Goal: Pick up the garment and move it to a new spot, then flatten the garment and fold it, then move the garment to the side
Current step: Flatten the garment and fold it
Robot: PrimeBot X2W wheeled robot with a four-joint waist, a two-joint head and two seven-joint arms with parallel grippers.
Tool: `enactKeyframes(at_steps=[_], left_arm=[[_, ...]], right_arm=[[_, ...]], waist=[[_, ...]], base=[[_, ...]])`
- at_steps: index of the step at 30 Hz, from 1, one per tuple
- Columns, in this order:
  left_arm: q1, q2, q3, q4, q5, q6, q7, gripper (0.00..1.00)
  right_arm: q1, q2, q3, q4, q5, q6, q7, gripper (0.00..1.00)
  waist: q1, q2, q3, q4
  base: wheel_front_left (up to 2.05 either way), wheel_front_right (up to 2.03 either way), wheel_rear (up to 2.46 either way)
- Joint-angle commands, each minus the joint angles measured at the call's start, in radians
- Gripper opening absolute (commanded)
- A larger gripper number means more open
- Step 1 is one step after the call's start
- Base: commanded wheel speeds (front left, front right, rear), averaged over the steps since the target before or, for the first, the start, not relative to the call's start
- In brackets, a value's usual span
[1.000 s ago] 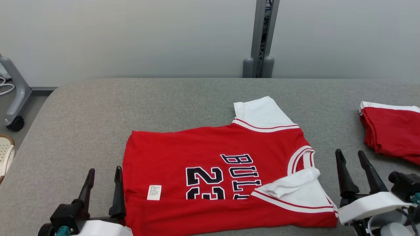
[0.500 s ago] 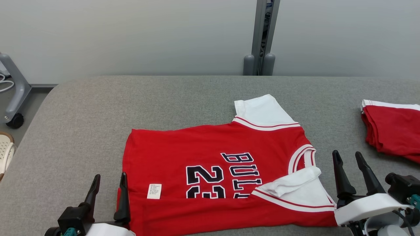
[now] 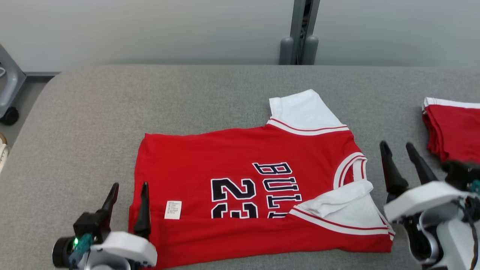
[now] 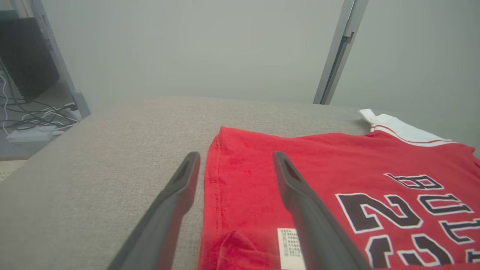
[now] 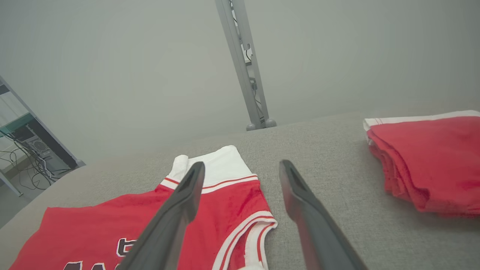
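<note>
We stand in a robotics lab: a grey desk (image 3: 112,112) before a bare wall (image 3: 150,30), a metal post (image 3: 300,30) behind, a computer (image 4: 26,56) and loose cables (image 4: 37,118) beside a wheeled stand (image 3: 13,80).

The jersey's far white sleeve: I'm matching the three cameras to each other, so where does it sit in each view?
Head view: the far white sleeve lies right of centre, at the far edge of the jersey.
Left wrist view: the sleeve is near the right edge, at mid-height.
Right wrist view: the sleeve is near the centre.
Shared landmark: the grey post behind the table, up top in every view.
</note>
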Motion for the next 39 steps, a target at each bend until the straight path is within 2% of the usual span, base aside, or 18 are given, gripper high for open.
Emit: enactKeyframes(at_steps=[1, 7, 10, 14, 17, 23, 28, 34, 39], left_arm=[[-0.043, 0.009, 0.004, 0.027, 0.01, -0.01, -0.001, 1.0], [-0.193, 0.036, -0.011, 0.152, 0.023, -0.035, 0.005, 1.0], [-0.299, 0.068, -0.026, 0.226, 0.019, -0.057, 0.047, 1.0], [-0.441, 0.11, -0.043, 0.305, -0.037, -0.087, 0.16, 1.0], [-0.536, 0.126, -0.1, 0.336, -0.138, -0.096, 0.295, 1.0], [-0.651, 0.248, -0.274, 0.297, -0.413, -0.094, 0.549, 1.0], [-0.703, 0.334, -0.347, 0.269, -0.592, -0.094, 0.716, 1.0], [-0.747, 0.385, -0.404, 0.295, -0.695, -0.094, 0.856, 1.0], [-0.77, 0.402, -0.422, 0.315, -0.722, -0.094, 0.854, 1.0]], right_arm=[[-0.034, -0.01, -0.003, 0.01, 0.009, 0.0, 0.013, 1.0], [-0.144, -0.019, 0.012, 0.045, 0.046, 0.0, 0.052, 1.0], [-0.203, -0.029, 0.033, 0.069, 0.057, 0.0, 0.061, 1.0], [-0.299, -0.038, 0.053, 0.111, 0.079, 0.0, 0.087, 1.0], [-0.376, -0.039, 0.054, 0.157, 0.106, 0.0, 0.111, 1.0], [-0.52, -0.046, 0.086, 0.266, 0.143, 0.0, 0.163, 1.0], [-0.617, -0.047, 0.13, 0.339, 0.163, 0.0, 0.164, 1.0], [-0.681, -0.049, 0.187, 0.398, 0.194, 0.0, 0.136, 1.0], [-0.713, -0.053, 0.233, 0.441, 0.224, 0.0, 0.115, 1.0]], waist=[[0.0, -0.0001, 0.026, 0.002], [0.0, -0.0001, 0.074, 0.004], [0.0, -0.0001, 0.101, -0.001], [0.0, -0.0001, 0.152, -0.017], [0.0, -0.0001, 0.195, -0.027], [0.0, -0.0001, 0.259, -0.043], [0.0, -0.0001, 0.296, -0.049], [0.0, -0.0001, 0.308, -0.056], [0.0, -0.0001, 0.309, -0.058]], base=[[0.0, 0.0, 0.0], [0.0, 0.0, 0.0], [0.0, 0.0, 0.0], [0.0, 0.0, 0.0], [0.0, 0.0, 0.0], [0.0, 0.0, 0.0], [0.0, 0.0, 0.0], [0.0, 0.0, 0.0], [0.0, 0.0, 0.0]])
